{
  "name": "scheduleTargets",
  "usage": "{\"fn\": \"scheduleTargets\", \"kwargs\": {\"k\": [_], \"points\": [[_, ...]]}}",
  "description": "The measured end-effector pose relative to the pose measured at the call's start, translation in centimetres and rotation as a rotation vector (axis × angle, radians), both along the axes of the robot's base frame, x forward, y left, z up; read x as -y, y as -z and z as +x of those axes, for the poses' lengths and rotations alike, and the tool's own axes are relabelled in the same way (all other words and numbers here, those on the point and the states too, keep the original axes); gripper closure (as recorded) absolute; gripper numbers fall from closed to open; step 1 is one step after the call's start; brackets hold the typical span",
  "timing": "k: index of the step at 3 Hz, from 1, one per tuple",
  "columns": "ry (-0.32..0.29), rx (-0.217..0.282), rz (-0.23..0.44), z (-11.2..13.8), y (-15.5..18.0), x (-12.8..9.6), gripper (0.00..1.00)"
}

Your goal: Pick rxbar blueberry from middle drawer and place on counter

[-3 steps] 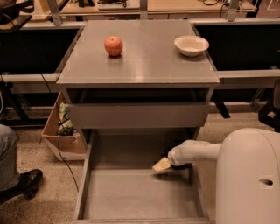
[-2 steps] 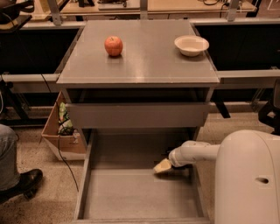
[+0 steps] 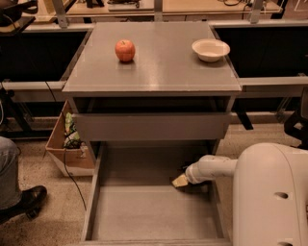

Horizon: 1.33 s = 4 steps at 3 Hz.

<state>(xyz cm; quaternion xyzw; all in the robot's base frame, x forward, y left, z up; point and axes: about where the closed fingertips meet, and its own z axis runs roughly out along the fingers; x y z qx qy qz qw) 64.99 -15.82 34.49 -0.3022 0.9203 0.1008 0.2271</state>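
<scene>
Bulky white robot body (image 3: 274,192) nearest, right of pincer gripper (image 3: 179,181). Tan-tipped gripper points left, low inside wide grey metal middle drawer (image 3: 144,211), close to its right wall. Open or closed: cannot tell. Dark-wrapped rxbar blueberry not made out; dark patch directly under and behind gripper, bar or shadow unclear. Above gripper, shorter grey drawer front (image 3: 149,126). Farther up, glossy grey counter (image 3: 159,72): round red apple (image 3: 124,50) up-left, pale shallow bowl (image 3: 210,49) up-right.

Office-like lab: tan desks (image 3: 207,6), cardboard box (image 3: 67,162); tool (image 3: 181,181) in middle drawer (image 3: 144,218).
</scene>
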Motion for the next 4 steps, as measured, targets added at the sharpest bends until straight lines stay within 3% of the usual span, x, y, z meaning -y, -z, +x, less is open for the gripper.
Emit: {"fn": "scheduleTargets", "kwargs": {"k": [2,3,4], "points": [[0.000,0.001,-0.001,0.0,-1.3,0.0,0.89],[-0.026,0.044,0.010,-0.7,-4.3,-1.6,1.00],[-0.040,0.076,0.052,-1.7,-8.8,-2.2,1.00]]}}
